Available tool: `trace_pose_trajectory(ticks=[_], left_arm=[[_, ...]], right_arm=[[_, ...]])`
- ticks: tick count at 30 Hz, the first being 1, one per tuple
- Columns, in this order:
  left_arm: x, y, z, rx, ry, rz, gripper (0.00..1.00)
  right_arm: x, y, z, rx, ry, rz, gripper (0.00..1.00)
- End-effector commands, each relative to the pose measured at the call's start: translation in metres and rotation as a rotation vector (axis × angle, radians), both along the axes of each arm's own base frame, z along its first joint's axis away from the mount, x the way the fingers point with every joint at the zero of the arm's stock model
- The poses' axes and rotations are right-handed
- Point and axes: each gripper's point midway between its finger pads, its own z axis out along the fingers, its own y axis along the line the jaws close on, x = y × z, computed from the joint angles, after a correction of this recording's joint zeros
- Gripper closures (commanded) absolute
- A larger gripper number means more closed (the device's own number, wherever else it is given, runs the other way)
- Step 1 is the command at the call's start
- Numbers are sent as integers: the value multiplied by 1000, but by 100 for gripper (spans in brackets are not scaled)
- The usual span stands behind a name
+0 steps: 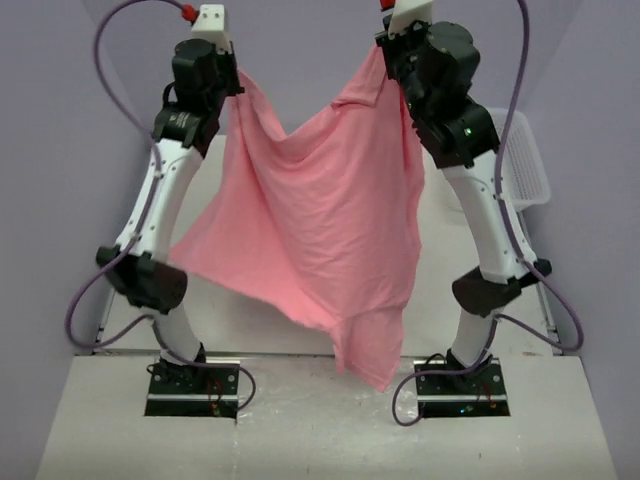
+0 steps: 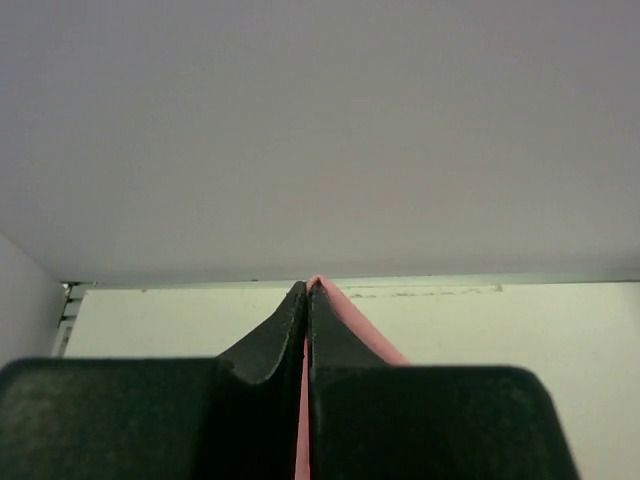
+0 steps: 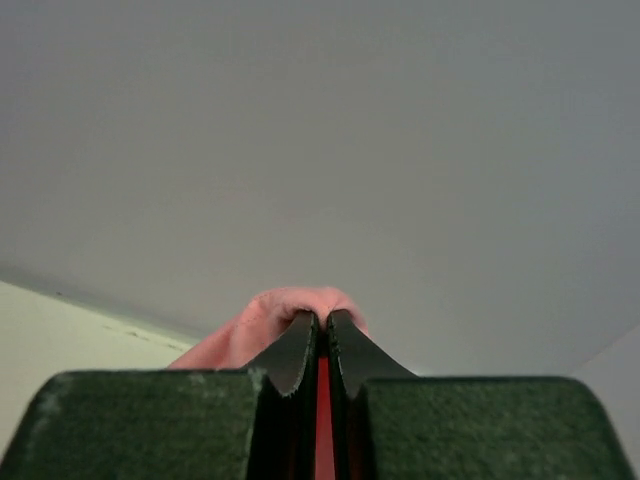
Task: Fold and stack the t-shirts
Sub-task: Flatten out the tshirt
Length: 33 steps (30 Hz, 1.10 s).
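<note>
A salmon-pink t-shirt hangs spread in the air between my two raised arms, its lower end drooping to the near edge of the table. My left gripper is shut on its upper left edge; in the left wrist view the pink fabric shows pinched between the black fingers at my left gripper. My right gripper is shut on the upper right edge; in the right wrist view a fold of the t-shirt bulges over the fingertips of my right gripper.
A white plastic mesh basket stands at the right behind my right arm. The white table lies under the hanging cloth, with a purple wall behind. Purple cables loop beside both arms.
</note>
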Motion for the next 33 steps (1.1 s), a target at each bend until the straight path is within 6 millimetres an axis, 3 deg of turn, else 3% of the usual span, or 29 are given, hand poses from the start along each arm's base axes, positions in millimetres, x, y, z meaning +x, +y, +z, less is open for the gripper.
trace_pose_trajectory(ticks=[1, 2, 3, 5, 6, 7, 9, 13, 16, 17, 19, 20, 22, 23, 24, 26, 27, 28, 29, 30, 32, 33], left_arm=[[59, 28, 2, 12, -3, 35, 100], [98, 27, -40, 31, 66, 36, 100], [96, 36, 1, 25, -20, 46, 100], [111, 42, -5, 51, -31, 51, 100], [120, 51, -18, 56, -31, 65, 100], [105, 56, 3, 44, -79, 60, 100], [103, 67, 1, 18, -88, 69, 100], [84, 67, 20, 15, -111, 52, 100], [79, 67, 7, 6, -83, 54, 100], [82, 68, -10, 8, -45, 60, 100], [80, 70, -25, -7, -8, 77, 100], [83, 70, -54, -8, 46, 76, 100], [79, 70, -79, -29, 90, 82, 100], [79, 71, -118, -36, 159, 92, 100], [72, 73, -173, -60, 280, 116, 100], [65, 72, -215, -105, 380, 138, 100], [55, 75, -251, -104, 491, 163, 100], [43, 78, -279, -116, 573, 202, 100], [33, 78, -291, -154, 607, 227, 100], [14, 81, -322, -148, 693, 254, 100], [-11, 88, -339, -194, 757, 338, 100], [-33, 89, -345, -203, 786, 355, 100]], right_arm=[[41, -5, -7, 76, 22, 113, 100], [52, -6, -7, 84, 8, 117, 100], [68, -11, -19, 75, 23, 107, 100], [76, -15, -20, 88, 18, 115, 100], [83, -23, -20, 89, 11, 106, 100], [84, -27, -18, 89, 3, 100, 100], [80, -38, -8, 96, -20, 85, 100], [59, -43, 8, 111, -45, 102, 100], [60, -44, -1, 109, -11, 100, 100], [66, -43, -15, 101, 27, 97, 100], [82, -39, -46, 99, 108, 103, 100], [92, -44, -73, 101, 189, 81, 100], [104, -40, -115, 128, 311, 95, 100], [113, -40, -160, 121, 415, 83, 100], [116, -30, -233, 138, 591, 91, 100], [103, -20, -265, 204, 689, 105, 100], [89, -21, -313, 201, 794, 73, 100], [76, -12, -300, 236, 760, 96, 100], [65, -9, -309, 277, 790, 71, 100], [45, 0, -334, 268, 863, 66, 100], [20, 0, -336, 313, 908, 3, 100], [2, 0, -349, 296, 959, -44, 100]])
